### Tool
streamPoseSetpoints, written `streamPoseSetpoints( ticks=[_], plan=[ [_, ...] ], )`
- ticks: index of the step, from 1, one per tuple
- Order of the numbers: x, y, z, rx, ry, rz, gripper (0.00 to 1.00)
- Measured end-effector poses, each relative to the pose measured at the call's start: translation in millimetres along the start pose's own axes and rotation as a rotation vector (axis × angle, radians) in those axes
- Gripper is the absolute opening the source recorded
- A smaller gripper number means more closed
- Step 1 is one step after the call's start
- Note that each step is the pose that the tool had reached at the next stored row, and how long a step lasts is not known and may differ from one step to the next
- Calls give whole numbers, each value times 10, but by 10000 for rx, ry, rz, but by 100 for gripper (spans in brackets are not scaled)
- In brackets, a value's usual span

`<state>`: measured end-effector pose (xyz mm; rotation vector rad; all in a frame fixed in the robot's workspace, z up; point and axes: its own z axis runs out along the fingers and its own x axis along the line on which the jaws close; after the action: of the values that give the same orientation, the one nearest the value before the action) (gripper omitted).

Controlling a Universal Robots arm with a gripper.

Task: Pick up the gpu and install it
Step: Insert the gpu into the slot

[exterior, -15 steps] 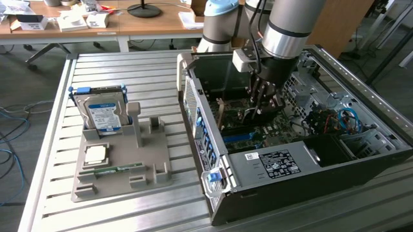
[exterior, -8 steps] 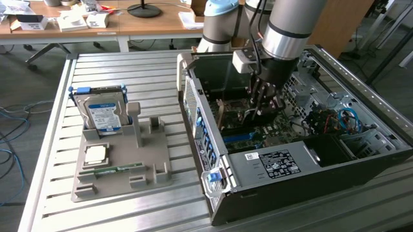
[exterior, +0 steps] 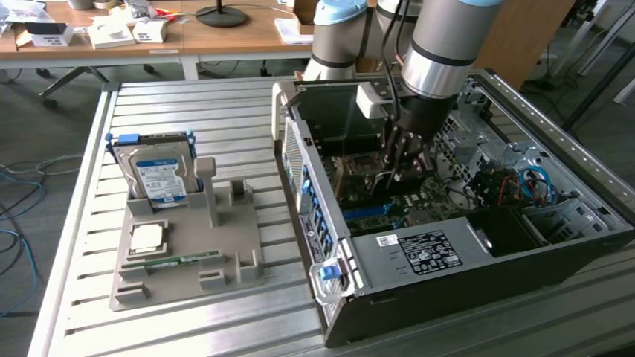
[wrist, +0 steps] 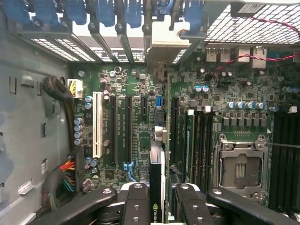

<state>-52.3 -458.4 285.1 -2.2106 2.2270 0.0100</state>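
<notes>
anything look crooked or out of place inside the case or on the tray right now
Nothing stands out. The gpu sits edge-on in the pincer, in line with the motherboard's slots, not tilted. On the tray, the hard drive stands on end in its holder.

The dark gripper [exterior: 402, 165] of the silver robot arm [exterior: 442, 52] hangs inside the open black computer case [exterior: 447, 297], beside a grey plastic holder [exterior: 189, 286] bearing an upright blue-labelled silver hard drive [exterior: 157, 175].
</notes>
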Motion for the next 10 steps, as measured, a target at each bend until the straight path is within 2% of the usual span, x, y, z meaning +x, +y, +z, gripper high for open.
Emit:
streamPoseSetpoints(
  ticks=[10],
  plan=[
    [9,13,80,0,1,4,26]
  ],
)
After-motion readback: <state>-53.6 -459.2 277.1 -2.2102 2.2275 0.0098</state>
